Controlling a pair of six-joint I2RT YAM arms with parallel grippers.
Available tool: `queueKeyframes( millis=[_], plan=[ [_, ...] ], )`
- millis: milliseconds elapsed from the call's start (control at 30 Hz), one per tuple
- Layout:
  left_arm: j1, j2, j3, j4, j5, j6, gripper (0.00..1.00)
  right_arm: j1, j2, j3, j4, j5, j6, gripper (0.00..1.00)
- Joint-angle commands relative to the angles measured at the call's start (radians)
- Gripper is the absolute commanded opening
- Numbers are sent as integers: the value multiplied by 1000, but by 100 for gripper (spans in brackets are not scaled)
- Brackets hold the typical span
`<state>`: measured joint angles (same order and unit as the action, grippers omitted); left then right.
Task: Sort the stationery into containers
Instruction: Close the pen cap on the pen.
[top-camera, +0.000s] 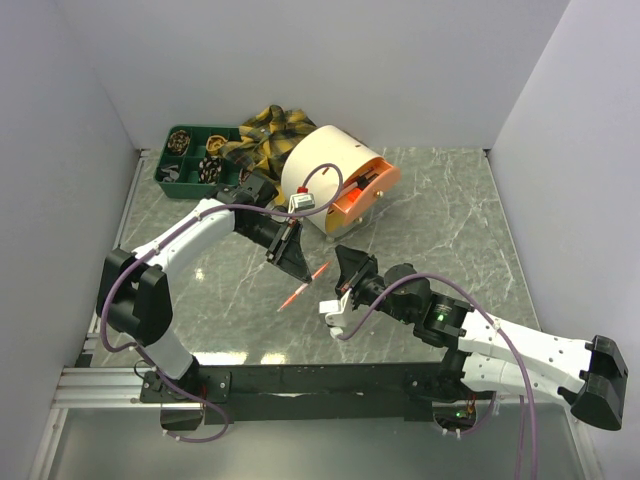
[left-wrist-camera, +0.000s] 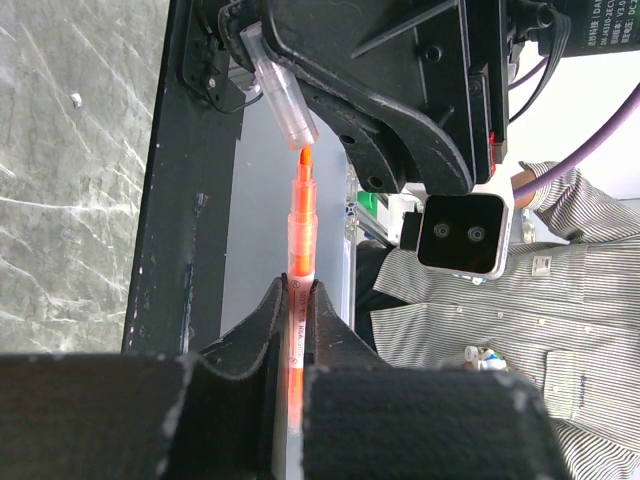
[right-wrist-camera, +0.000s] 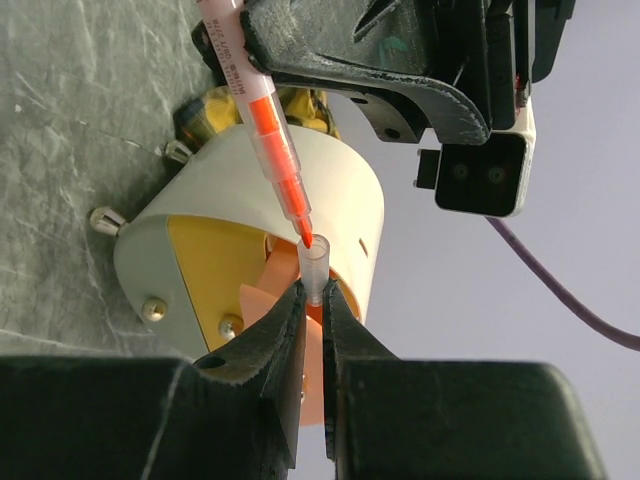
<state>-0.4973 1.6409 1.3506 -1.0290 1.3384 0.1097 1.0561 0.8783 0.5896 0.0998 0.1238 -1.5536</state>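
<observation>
Left gripper (left-wrist-camera: 298, 292): fingers (left-wrist-camera: 268, 325) almost closed, clamped on the barrel of an orange pen (left-wrist-camera: 301, 235); the pen is held clear of the table (top-camera: 450, 210), its tip pointing to 2 o'clock in the top view.

Right gripper (right-wrist-camera: 314, 293): fingers (right-wrist-camera: 280, 340) almost closed, pinching the base of a clear cap (right-wrist-camera: 313, 262); the cap's mouth faces the pen.

The pen tip sits at the cap's mouth; whether it has entered cannot be told; the barrel is wholly outside the cap. Both items hang over mid-table, between the two grippers.

Drum (top-camera: 318, 165): cream, on its side, at 12 o'clock from the pen; orange tray (top-camera: 362, 192) at its 4 o'clock end.

Green tray (top-camera: 190, 172): far-left corner, at 10 o'clock from the pen; its compartments hold small items (top-camera: 181, 140) — too small to identify.

Cloth (top-camera: 262, 135): plaid, bunched between green tray and drum, touching both — it overlaps the green tray's right end.
</observation>
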Motion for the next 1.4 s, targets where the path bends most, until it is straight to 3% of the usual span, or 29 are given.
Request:
queueKeyframes(
  millis=[0, 600, 933, 1367],
  plan=[
    [-1, -9, 33, 21, 24, -4, 1, 7, -9, 50, -23, 13, -16, 0],
    [9, 23, 58, 58, 57, -54, 1, 50, 34, 85, -66, 50, -49, 0],
    [28, 43, 47, 147, 169, -186, 1, 79, 82, 118, -94, 106, -62, 0],
    [39, 91, 85, 201, 237, -252, 1, 105, 80, 141, -170, 91, -85, 0]
  ],
)
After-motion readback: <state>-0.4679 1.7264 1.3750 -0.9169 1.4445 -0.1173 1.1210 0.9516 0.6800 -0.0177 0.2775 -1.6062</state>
